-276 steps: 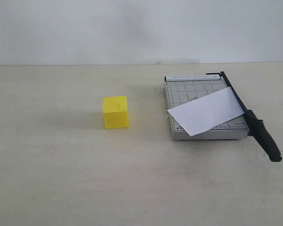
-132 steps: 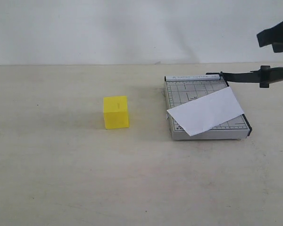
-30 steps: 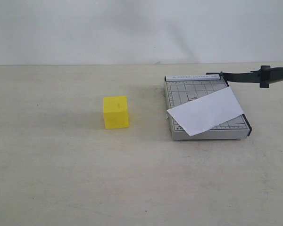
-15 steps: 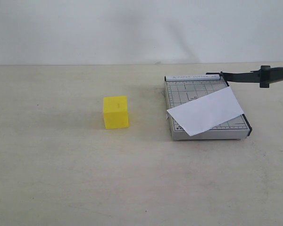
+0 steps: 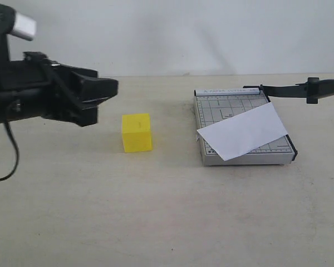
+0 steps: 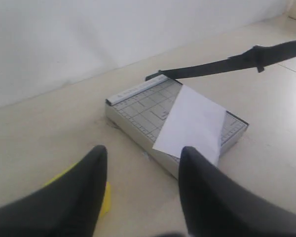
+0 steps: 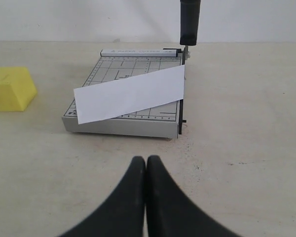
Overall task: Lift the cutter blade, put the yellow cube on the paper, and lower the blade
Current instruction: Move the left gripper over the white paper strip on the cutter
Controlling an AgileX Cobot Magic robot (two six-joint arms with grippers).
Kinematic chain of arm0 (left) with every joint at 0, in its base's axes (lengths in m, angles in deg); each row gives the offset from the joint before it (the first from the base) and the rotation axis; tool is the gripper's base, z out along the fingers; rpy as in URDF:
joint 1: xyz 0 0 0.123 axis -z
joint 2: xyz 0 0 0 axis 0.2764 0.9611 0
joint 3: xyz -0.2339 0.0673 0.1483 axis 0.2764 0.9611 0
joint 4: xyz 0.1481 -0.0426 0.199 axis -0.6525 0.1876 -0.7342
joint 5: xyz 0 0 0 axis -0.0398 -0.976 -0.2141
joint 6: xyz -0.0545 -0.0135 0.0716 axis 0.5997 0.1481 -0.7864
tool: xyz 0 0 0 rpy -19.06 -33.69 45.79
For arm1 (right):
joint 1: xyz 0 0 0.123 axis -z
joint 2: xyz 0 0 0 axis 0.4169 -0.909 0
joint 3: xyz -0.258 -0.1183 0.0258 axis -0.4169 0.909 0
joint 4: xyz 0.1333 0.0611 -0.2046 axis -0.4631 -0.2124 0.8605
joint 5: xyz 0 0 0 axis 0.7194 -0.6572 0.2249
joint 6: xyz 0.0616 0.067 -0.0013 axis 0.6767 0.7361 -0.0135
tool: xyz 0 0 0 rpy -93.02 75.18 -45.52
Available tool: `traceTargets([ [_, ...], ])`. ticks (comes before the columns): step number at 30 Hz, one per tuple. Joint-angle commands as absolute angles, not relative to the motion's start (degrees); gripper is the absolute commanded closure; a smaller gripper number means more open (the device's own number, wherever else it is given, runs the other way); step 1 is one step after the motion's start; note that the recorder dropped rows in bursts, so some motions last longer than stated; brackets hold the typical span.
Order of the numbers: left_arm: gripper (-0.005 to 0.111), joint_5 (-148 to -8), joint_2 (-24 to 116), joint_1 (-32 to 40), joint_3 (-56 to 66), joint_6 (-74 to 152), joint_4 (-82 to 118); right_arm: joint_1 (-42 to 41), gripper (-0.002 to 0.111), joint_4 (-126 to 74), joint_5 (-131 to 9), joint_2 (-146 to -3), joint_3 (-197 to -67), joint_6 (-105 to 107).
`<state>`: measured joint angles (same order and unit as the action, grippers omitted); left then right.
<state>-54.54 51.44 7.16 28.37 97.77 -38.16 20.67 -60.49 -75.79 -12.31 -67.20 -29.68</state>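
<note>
The yellow cube (image 5: 137,132) sits on the table left of the grey cutter base (image 5: 234,105). The white paper (image 5: 243,131) lies slanted across that base. The black cutter blade (image 5: 300,89) is raised, sticking out to the right from its hinge at the base's far corner. My left gripper (image 5: 103,94) hovers open just left of and above the cube; in the left wrist view only a yellow sliver of the cube (image 6: 103,200) shows beside one finger (image 6: 84,182) of the gripper (image 6: 142,155). My right gripper (image 7: 146,161) is shut, empty, in front of the base (image 7: 123,126), out of the exterior view.
A pale wall (image 5: 167,33) stands behind the beige table (image 5: 156,211). The raised blade handle (image 7: 189,19) stands over the cutter's far corner in the right wrist view.
The left arm has swung into the exterior view from the left and now hangs beside the cube. The blade stays raised; cube, paper and base have not moved.
</note>
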Motion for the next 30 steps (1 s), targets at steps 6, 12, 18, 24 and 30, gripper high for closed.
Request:
traceTargets([
  [6, 0.063, -60.3, 67.4, 19.6, 14.0, 97.3, -38.1, 20.7, 0.108, -60.6, -76.0, -11.8, -67.0, -30.0],
  [12, 0.063, -61.7, 77.0, 24.2, 5.0, 97.3, -37.5, 20.7, 0.108, -62.8, -76.0, -11.8, -67.0, -30.0],
  [18, 0.065, -68.9, 84.1, 27.2, -3.5, 98.0, -37.3, 20.7, 0.108, -63.2, -76.0, -11.8, -67.0, -30.0],
  [24, 0.102, -73.0, 88.8, 28.0, -9.1, 98.3, -36.5, 20.7, 0.108, -63.2, -76.0, -11.8, -67.0, -30.0],
  [30, 0.102, -66.2, 89.2, 28.0, -9.9, 98.7, -36.1, 20.7, 0.108, -63.2, -76.3, -11.8, -67.0, -30.0],
])
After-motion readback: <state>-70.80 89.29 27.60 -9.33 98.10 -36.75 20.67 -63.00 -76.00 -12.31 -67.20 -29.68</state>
